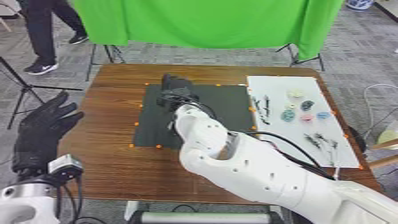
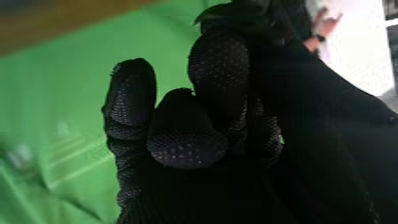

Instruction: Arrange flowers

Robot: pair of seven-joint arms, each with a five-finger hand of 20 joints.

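Observation:
My right hand is over the upper left part of the black mat. In the right wrist view, the right hand has some fingers curled inward, one standing straighter, and a dark, ragged shape at the fingertips that I cannot identify. On the white sheet lie a pale flower head, a pink one, a teal one, a dark one and a blue one. Dark stems and leafy green stems lie there too. My left hand is open off the table's left side.
The brown table surrounds the mat, whose edges carry small orange markers. My right arm crosses the mat's lower right part and the sheet's lower end. Behind the table hangs a green cloth on stands.

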